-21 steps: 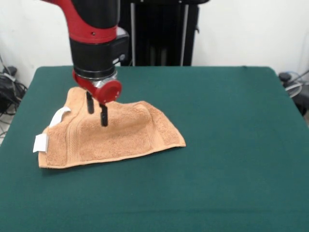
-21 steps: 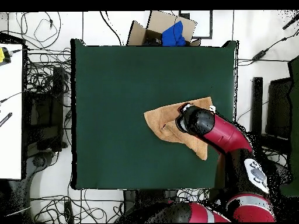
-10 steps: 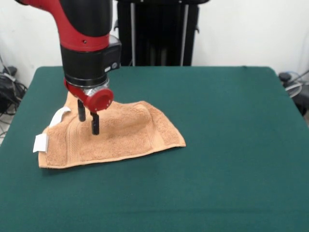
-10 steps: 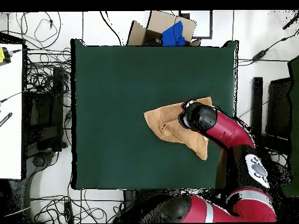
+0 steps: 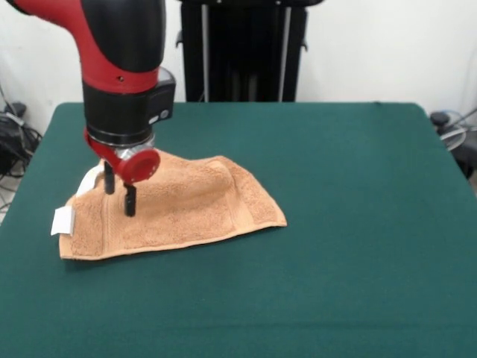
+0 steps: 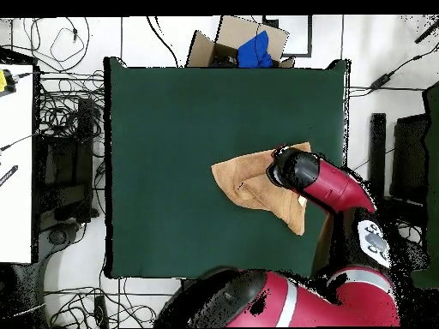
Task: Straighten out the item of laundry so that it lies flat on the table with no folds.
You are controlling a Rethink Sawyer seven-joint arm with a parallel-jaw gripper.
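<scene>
The gripper hangs with its two black fingers apart and empty, the tips just above the left part of the peach-orange terry towel, near the woven border band. The towel lies on the green bench, toward its left side in the front view, and it is not flat: a raised ridge runs along the far edge and a layer seems doubled under it.

I think the step in hand is choosing a grasp on the folded edge. To do it well, the gripper should come down on the top layer only, close to the hem, pinch it and then draw it outward low over the bench, so that the lower layer is not dragged.

The front view shows the finger gap and the white tag. The overhead view hides the fingers under the arm, but shows the towel's outline as an uneven wedge.
</scene>
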